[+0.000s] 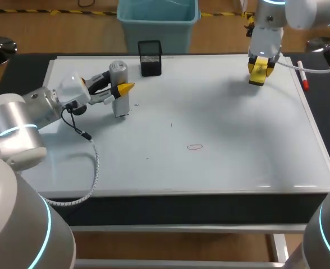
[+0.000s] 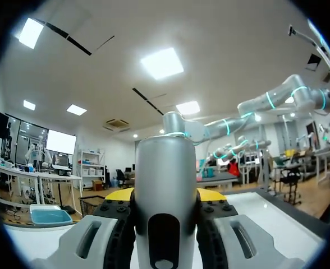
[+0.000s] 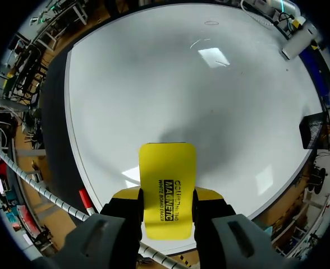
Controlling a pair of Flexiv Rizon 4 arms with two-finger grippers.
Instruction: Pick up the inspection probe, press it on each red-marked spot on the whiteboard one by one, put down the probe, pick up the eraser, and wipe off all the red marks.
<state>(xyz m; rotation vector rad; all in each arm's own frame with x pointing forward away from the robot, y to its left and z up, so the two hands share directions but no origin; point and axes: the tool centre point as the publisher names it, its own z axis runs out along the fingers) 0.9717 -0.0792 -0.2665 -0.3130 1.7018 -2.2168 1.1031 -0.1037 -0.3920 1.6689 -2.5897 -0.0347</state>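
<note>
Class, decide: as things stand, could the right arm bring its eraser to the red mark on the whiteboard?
Probably yes. The right hand is shut on the eraser, only bare whiteboard lies between it and the red mark, and the left hand with the probe stands well off to the side.

Left end effector (image 1: 122, 89) clamps probe (image 2: 165, 168); right end effector (image 1: 259, 72) clamps eraser (image 3: 167, 174).

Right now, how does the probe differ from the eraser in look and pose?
The probe is a rounded silver-grey cylinder; the eraser is a flat yellow block. The probe is held upright, base clear above the whiteboard; the eraser appears to hang clear above it too. Both are clamped: probe in the left gripper, eraser in the right gripper, both away from the red mark.
</note>
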